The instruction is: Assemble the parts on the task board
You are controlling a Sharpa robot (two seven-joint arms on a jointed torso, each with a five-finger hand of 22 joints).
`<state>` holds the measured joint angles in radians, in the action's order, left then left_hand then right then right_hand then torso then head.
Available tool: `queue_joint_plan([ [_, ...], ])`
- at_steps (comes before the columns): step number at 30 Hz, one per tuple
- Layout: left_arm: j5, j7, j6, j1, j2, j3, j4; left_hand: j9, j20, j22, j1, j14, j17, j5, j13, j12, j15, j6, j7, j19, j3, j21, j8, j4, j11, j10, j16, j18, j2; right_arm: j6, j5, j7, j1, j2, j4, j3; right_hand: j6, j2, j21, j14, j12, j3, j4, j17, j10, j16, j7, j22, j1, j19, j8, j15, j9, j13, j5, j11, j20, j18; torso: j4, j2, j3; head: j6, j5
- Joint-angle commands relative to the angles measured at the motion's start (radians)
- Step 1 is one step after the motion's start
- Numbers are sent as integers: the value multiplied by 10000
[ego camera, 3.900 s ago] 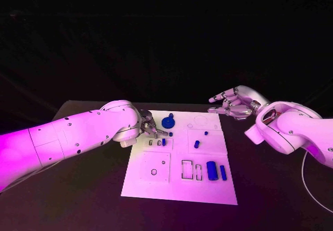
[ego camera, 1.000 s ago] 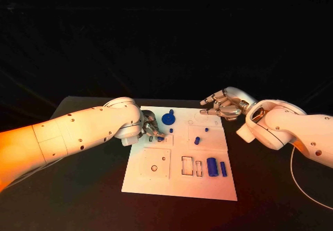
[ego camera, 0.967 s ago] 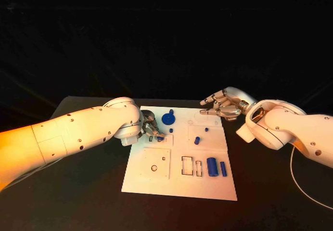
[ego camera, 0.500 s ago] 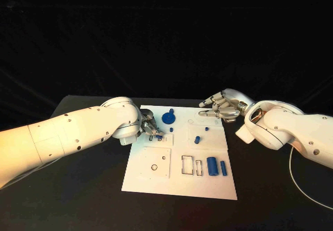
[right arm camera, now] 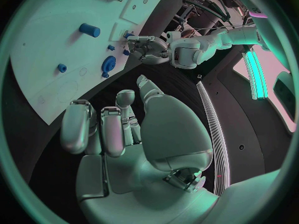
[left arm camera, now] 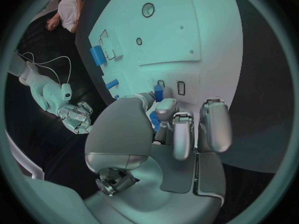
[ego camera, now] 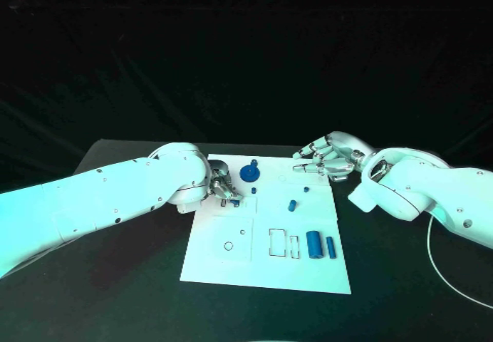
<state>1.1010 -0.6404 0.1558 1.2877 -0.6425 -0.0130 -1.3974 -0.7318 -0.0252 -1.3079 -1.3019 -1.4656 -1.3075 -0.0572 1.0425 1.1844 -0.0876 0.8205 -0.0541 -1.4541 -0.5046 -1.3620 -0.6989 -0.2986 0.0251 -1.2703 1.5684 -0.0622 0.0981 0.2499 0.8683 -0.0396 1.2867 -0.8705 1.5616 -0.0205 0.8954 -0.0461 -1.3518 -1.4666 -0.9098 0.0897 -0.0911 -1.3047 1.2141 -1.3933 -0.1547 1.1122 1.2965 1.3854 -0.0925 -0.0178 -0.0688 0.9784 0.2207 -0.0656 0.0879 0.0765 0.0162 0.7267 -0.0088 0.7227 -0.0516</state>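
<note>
Left hand point(ego camera: 222, 187) resting at white task board point(ego camera: 269, 271) left edge, fingertips point(left arm camera: 163, 107) pinching small blue part point(left arm camera: 157, 92) beside rectangular slots. Right hand point(ego camera: 327, 158) hovering over board's far right corner, fingers curling apart, holding nothing. Round blue knobbed part point(ego camera: 250, 175) sitting between hands. Smooth blue cylinder point(ego camera: 313, 244) lying near board's front, well apart from both hands.

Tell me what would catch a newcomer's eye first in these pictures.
The white task board in the middle of the black table, dotted with small blue parts. The left hand works at the board's left edge, fingers around a small blue part by two slots. The right hand hovers over the far right corner, holding nothing.
</note>
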Motion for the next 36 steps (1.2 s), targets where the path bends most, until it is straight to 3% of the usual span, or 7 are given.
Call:
queue_joint_plan([
  [1, 464, 4, 543, -4, 32, 0, -24, -19, -24, -282, 29, -1052, -2633, -17, -9, -51, 51, 26, 66, -22, -1493, -45, -42, 1466, -11, 42, 24, 11, 84, -105, -10, 182, -13, 11, 15, -2, -43, 55, 35, -477, 11, -30, -3, 14, -58, 47, -34, -16, -75, -37, -25, 33, 10, -16, 64, -7, -5, 126, -6, 3, 5, 19, -11],
  [36, 375, -67, 1020, -27, 242, -22, 191, -54, -14, -351, 374, -1052, -2633, -111, 10, -23, 37, 192, 89, -61, -1867, -71, -67, 1621, 9, -134, 24, 21, 173, 97, 77, 305, -23, -2, 49, -2, -43, 78, 37, -480, -2, -45, -23, 3, -58, 43, -34, -15, -72, -36, -28, 34, 8, -16, 75, -6, -3, 126, 10, 1, 17, 108, 5],
])
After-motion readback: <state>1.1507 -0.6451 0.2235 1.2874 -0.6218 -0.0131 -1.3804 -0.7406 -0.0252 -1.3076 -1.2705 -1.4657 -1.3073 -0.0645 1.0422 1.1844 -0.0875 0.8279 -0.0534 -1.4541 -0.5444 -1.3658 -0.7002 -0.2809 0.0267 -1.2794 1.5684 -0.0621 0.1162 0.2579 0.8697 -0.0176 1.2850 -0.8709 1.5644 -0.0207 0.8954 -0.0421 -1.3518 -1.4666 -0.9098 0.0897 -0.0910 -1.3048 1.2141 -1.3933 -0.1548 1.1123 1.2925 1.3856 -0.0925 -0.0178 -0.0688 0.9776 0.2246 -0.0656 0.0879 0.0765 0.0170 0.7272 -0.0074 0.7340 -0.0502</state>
